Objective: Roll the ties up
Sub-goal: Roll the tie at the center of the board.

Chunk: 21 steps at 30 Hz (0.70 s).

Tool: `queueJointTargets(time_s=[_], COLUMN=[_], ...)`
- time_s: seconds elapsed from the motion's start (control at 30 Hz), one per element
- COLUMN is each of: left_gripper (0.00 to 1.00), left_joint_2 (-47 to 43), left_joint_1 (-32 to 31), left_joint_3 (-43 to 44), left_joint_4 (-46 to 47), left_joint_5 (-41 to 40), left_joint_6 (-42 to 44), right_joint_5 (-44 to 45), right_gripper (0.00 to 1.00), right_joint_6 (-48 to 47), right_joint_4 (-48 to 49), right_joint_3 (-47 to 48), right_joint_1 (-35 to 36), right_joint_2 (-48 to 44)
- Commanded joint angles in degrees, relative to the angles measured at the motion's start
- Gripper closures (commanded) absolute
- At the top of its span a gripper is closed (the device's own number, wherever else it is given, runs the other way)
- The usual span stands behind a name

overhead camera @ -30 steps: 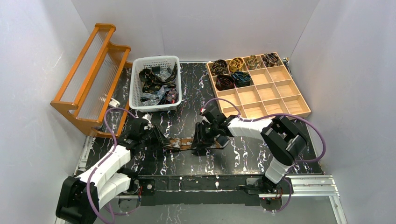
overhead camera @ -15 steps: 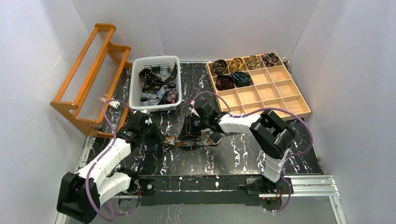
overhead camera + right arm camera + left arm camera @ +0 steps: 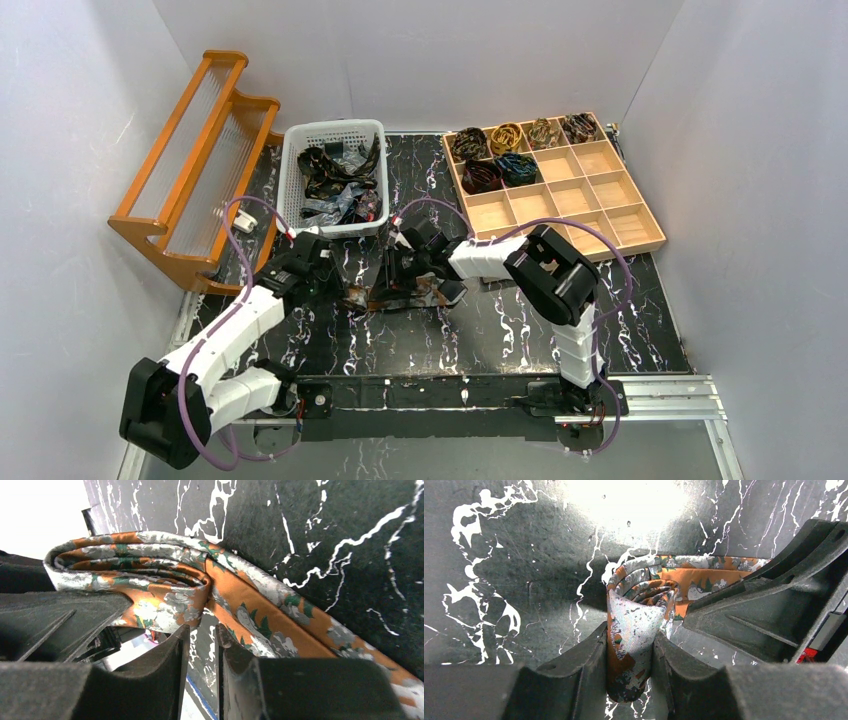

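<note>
My left fingers (image 3: 579, 680) are clenched on the rolled end of the orange tie (image 3: 634, 625), with the coil standing between them. The rest of the tie lies flat on the tabletop (image 3: 500, 325), near its middle, and runs toward my right fingers (image 3: 165, 670). Those have only a narrow gap, with their tips against the tie's fold; I cannot tell whether they pinch it. Loose ties (image 3: 335, 180) lie in the white basket (image 3: 332, 127) at the back edge.
</note>
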Motion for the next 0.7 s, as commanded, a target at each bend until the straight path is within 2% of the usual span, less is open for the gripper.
queueJointTargets(time_s=[0.0,0.17,0.27,0.5,0.67], left_gripper=[0.72,0.72,0.72,0.73,0.73], left_joint_2=[0.9,2.2,2.7,2.9,4.0], left_joint_1=[-2.8,-5.9,-7.2,-9.5,-10.8], left_joint_3=[3.8,4.9,5.2,6.9,7.7], left_joint_4=[-4.1,-4.9,-4.9,-4.9,-5.2], left_joint_5=[-7.5,-11.3,-13.0,-17.7,-18.4], left_joint_6=[0.7,-0.5,-1.5,-3.0,-1.9], right_joint_5=[2.9,11.7,13.8,6.5,4.8], right_gripper=[0.67,0.67,0.69,0.72,0.72], right_joint_6=[-3.0,-8.6,-10.2,-5.5,-3.3], right_joint_4=[-3.1,-11.8,-15.8,-12.2,-10.6], right_joint_3=[3.0,1.9,1.5,-5.4,-7.2], right_joint_1=[0.2,0.0,0.0,0.3,0.9], right_joint_2=[-1.6,-4.4,-4.3,-5.4,-6.4])
